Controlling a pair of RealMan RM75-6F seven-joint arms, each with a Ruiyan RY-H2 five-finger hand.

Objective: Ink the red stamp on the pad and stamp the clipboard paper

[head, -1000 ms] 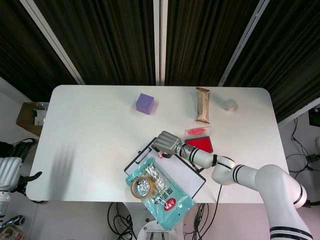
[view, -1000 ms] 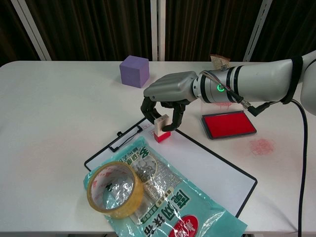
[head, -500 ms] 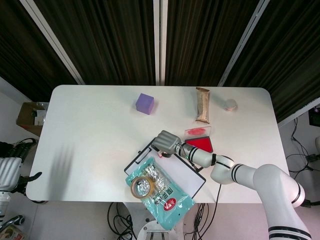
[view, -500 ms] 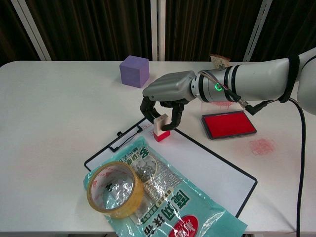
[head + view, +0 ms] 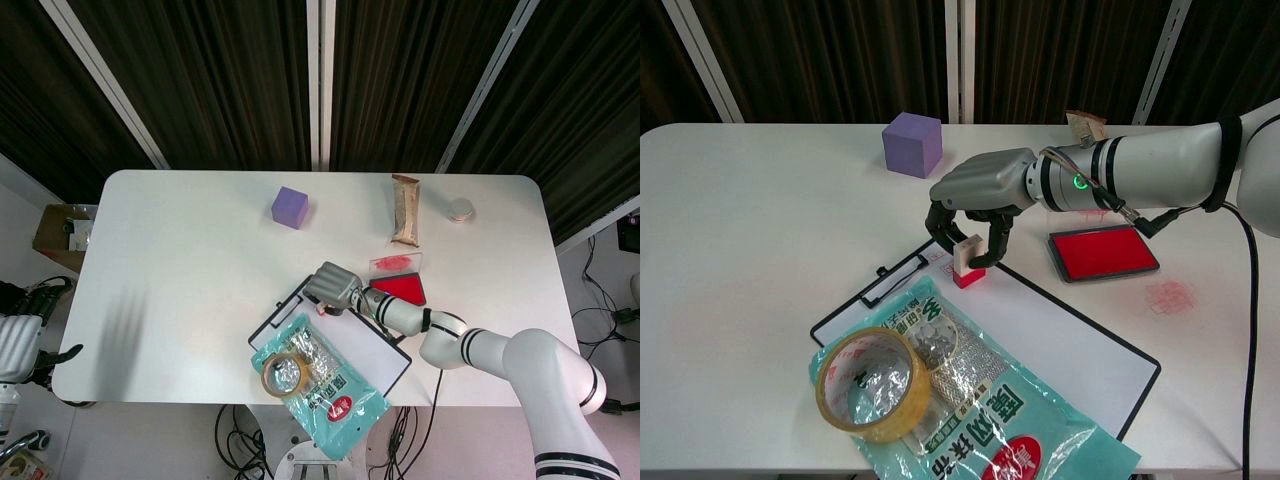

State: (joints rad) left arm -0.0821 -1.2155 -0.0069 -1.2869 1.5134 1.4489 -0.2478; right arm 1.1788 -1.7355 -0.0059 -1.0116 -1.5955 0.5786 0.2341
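Stamp (image 5: 967, 263) stands upright w/ red base on clipboard paper (image 5: 1040, 330), near clip end. Right hand (image 5: 978, 205) over it, fingers curled down and pinching the stamp's pale upper block. Ink pad (image 5: 1103, 251) lies open just right of clipboard (image 5: 1137, 402), on table (image 5: 760, 220). Tape roll (image 5: 872, 383) rests on teal packet (image 5: 990, 410) covering clipboard's near part. Purple cube (image 5: 912, 143) further back. Left hand (image 5: 20, 345) at table's left edge; open and empty.
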